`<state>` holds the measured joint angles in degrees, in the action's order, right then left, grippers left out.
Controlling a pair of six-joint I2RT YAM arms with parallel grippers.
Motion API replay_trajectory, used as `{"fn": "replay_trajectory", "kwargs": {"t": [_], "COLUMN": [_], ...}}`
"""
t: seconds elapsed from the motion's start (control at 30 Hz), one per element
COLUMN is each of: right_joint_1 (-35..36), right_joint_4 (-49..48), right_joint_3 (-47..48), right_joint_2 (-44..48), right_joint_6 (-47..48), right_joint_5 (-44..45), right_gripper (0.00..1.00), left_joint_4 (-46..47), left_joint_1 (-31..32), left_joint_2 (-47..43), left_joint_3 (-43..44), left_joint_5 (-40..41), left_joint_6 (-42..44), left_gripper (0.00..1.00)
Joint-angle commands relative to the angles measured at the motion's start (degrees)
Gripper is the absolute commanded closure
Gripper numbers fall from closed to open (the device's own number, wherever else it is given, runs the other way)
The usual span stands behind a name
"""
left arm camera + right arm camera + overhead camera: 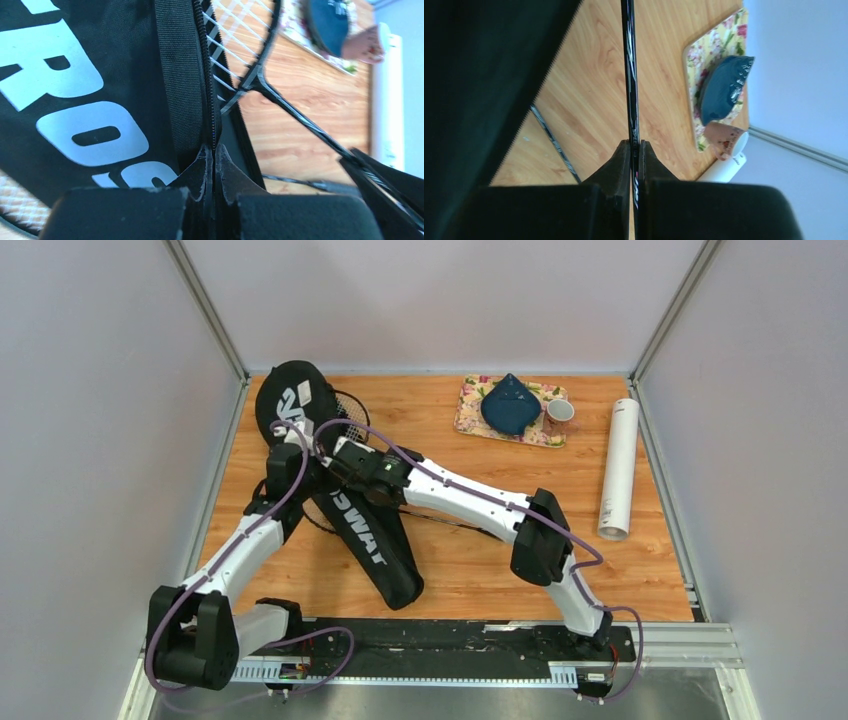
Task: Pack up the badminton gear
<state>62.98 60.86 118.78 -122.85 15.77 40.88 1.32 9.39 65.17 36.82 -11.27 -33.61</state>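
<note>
Left wrist: left hand (214, 165) pinches black cover (75, 75) zipper (213, 110); right hand (635, 150) grips racket shaft (629, 75).

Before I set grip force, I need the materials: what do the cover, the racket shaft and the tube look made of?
The cover looks like matte black woven fabric, with printed white letters and a zip. The racket shaft is thin glossy black, likely graphite or metal. The tube is smooth matte white: cardboard or plastic, unclear.
</note>
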Motion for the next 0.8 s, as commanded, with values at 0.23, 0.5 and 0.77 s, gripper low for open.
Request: {"fn": "replay_trajectory", "kwargs": {"t": [0.23, 0.5, 0.77], "right_joint_1": [-2.86, -7.17, -7.17], "right_joint_4": [-20.75, -34.48, -41.86], "right_joint_3": [-10.74, -15.07, -26.54], "right_joint_2": [10.14, 12.37, 18.24], "right_joint_6": [-19.26, -23.94, -32.64], "right_joint_5": [-20.21, -28.49, -16.40], "right_gripper": [1.00, 1.00, 1.00], "left_joint_4": [22.23, 25.83, 16.21], "left_joint_1": [0.02, 0.54, 0.90], "left_joint_2": [-5.49, -4.79, -2.51], "left_joint_3": [-7.81, -8.95, -6.07], "left_joint_5": [-21.86, -27.75, -25.83], "left_joint_6": [-9.01, -15.87, -15.97], "left_gripper": [1.00, 1.00, 1.00]}}
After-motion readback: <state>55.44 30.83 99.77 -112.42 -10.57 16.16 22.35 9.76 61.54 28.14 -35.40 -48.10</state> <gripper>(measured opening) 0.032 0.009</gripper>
